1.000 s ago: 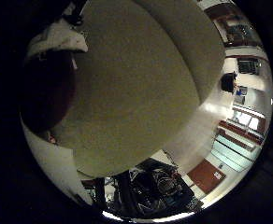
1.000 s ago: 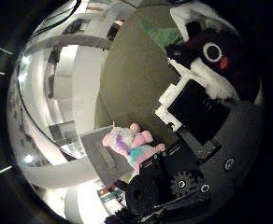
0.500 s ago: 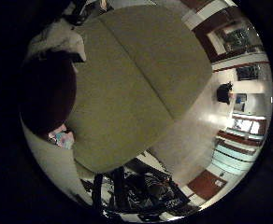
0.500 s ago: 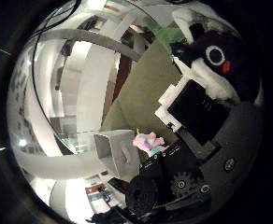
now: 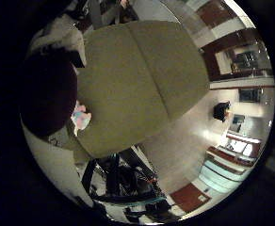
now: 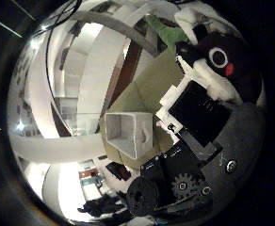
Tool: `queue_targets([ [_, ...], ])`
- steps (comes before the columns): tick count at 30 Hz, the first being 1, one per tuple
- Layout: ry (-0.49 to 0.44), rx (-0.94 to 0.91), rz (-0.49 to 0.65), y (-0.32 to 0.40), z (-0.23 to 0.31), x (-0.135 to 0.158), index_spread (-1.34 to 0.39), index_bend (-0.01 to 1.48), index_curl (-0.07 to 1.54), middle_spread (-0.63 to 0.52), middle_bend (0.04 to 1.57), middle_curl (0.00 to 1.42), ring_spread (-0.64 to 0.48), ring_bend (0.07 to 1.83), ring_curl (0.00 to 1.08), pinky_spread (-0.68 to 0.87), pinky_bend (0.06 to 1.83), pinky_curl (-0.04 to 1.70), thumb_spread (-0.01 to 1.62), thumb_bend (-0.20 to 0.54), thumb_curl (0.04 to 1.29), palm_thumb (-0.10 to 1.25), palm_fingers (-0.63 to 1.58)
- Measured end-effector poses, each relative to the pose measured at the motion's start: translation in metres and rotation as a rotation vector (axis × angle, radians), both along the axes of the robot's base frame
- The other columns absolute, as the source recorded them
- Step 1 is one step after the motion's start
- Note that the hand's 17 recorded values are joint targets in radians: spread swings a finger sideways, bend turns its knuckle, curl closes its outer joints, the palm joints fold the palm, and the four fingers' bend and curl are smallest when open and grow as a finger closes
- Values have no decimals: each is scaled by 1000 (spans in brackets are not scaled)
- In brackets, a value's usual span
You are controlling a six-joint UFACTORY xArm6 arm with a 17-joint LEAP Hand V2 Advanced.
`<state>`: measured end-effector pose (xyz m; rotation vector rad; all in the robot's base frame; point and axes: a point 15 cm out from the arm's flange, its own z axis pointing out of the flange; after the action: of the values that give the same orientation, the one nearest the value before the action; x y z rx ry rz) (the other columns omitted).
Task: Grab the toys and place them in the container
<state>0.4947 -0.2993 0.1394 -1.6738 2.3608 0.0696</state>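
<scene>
Two plush toys, one white container.

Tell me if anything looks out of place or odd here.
Nothing looks spilled or damaged. The black plush toy sits close against the hand; a pink plush toy lies on the olive table; the white container looks empty.

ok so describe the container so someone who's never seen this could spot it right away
Start from the big olive-green cushioned surface. Near its edge, in the thumb side view, sits the container, a white, open-topped, box-shaped bin with straight walls and nothing visible inside. Its neighbours are soft toys, a black and white plush by the hand and a small pink and blue toy; it alone is rigid and hollow.
</scene>
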Motion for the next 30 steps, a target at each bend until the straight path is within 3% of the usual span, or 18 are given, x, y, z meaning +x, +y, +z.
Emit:
queue_targets([
  [14, -41, -24, 281, 166, 66, 2, -301, 979, 989, -201, 1219, 952, -268, 1286, 918, -185, 1408, 922, 917, -15, 729, 1091, 1067],
  [30, 4, -31, 530, 330, 55, -19, -304, 970, 996, -202, 1212, 956, -274, 1277, 938, -192, 1377, 967, 917, -15, 732, 1090, 1072],
])
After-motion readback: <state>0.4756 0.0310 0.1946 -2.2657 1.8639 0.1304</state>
